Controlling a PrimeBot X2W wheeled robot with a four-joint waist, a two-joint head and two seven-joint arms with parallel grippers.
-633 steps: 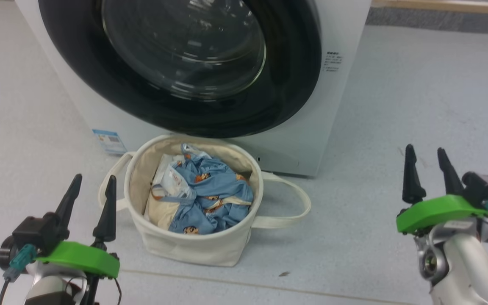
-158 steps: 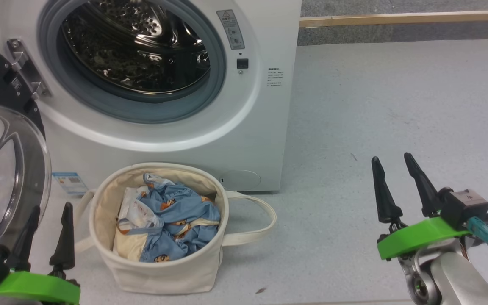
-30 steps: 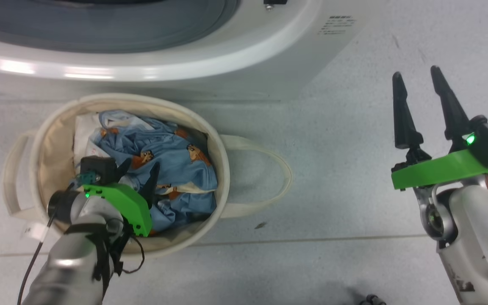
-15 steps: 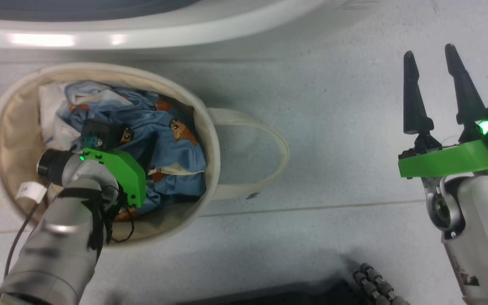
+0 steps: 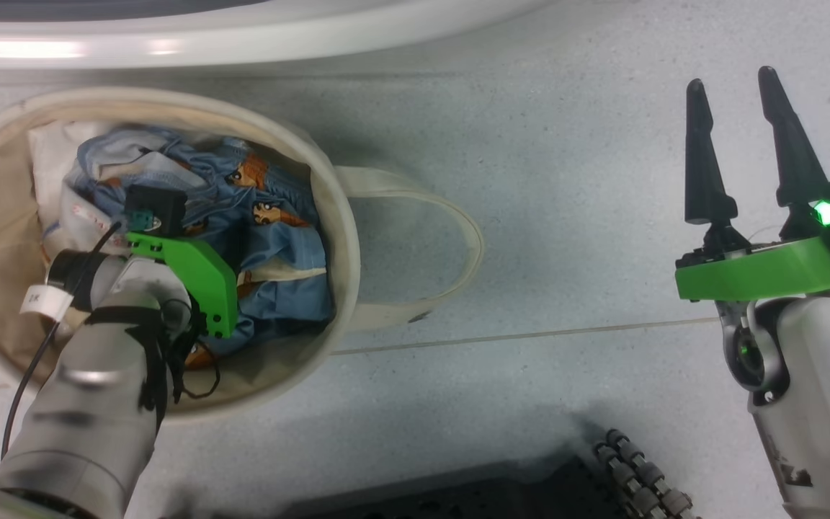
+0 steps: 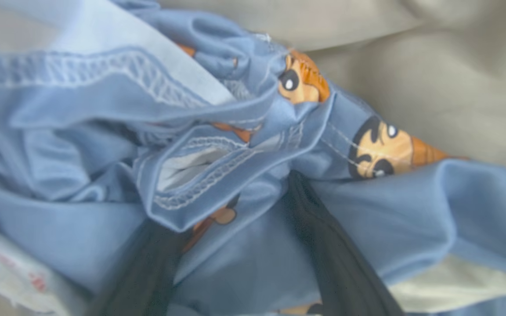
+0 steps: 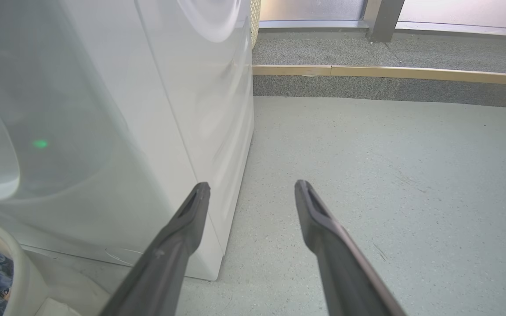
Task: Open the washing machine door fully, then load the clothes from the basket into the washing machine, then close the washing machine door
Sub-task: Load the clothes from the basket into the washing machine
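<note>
Light-blue clothes (image 5: 278, 238), down in the basket (image 5: 345, 238), wrapped around my left end effector (image 6: 231, 206); whether it had clamped, I couldn't tell. A shallow pinch could slip, or snag several garments together.

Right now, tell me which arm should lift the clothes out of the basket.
Left. The left gripper is down in the basket, fingers pushed into the clothes. The right gripper hangs open over the floor beside the washing machine, away from the basket.
</note>
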